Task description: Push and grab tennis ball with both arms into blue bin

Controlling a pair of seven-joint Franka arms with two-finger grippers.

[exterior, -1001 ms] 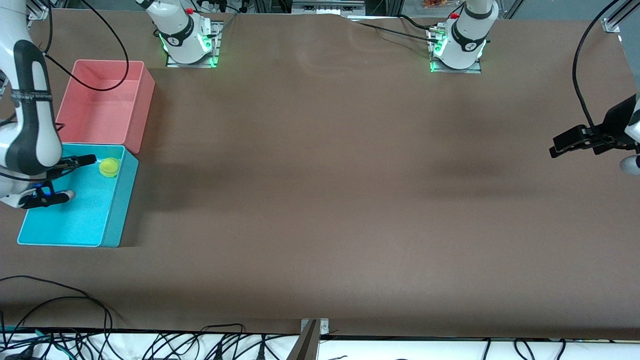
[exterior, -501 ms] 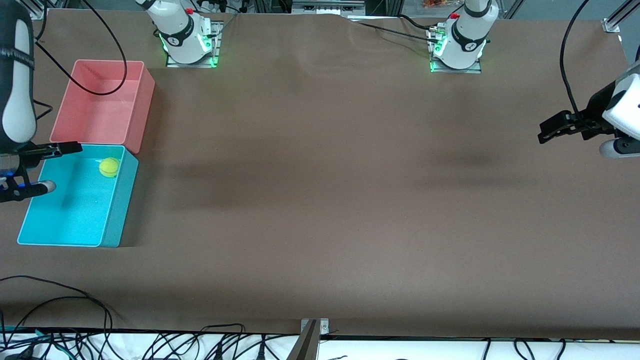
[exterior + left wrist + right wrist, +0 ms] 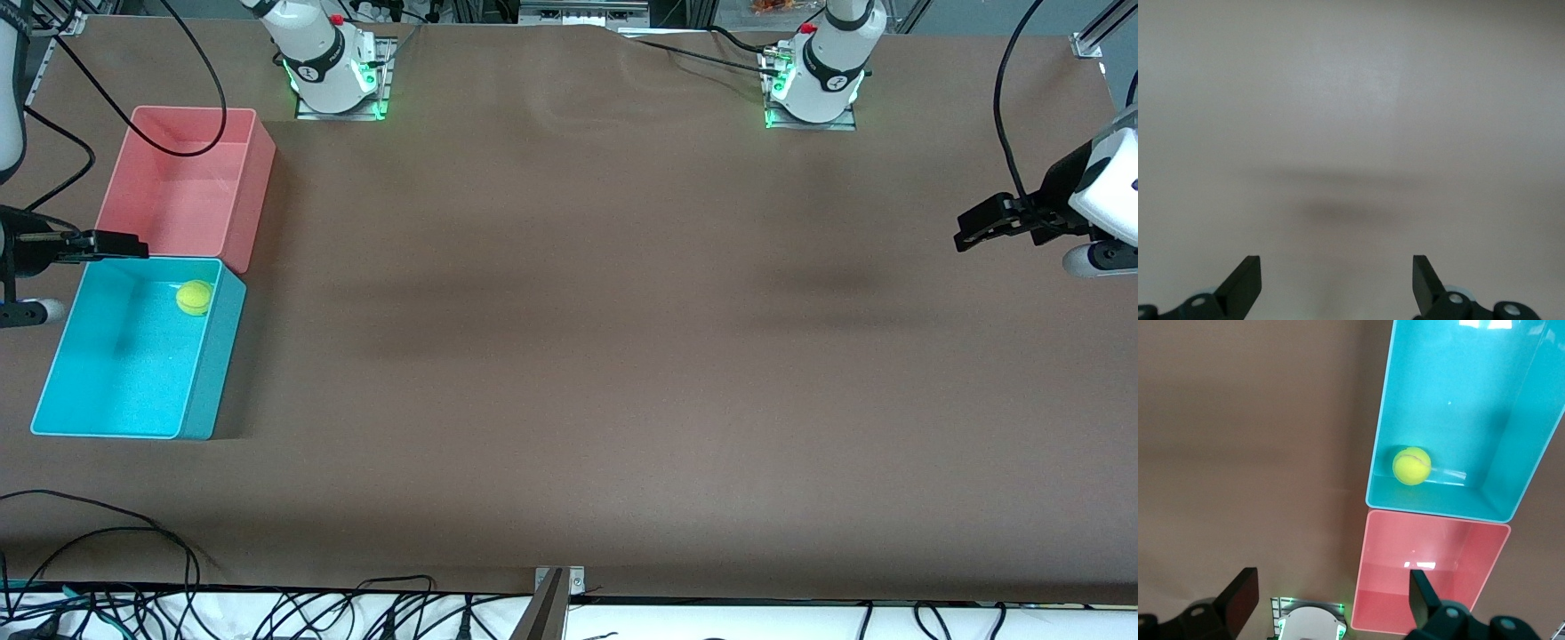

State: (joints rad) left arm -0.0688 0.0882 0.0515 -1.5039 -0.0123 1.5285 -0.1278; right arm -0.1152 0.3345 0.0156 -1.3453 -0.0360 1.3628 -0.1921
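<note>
Tennis ball lodged in the blue bin

The tennis ball, small, fuzzy and yellow-green, is seen resting on the floor of the blue bin, in the corner nearest the pink bin; the blue bin, rectangular and turquoise with a lighter rim, is set upright on the bench at the right arm's end, its short wall touching the pink bin.

brown table, black cables along edge

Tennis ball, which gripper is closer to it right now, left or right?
Right. The right gripper hovers open by the blue bin where the tennis ball lies. The left gripper waits open over bare table at the left arm's end.
</note>
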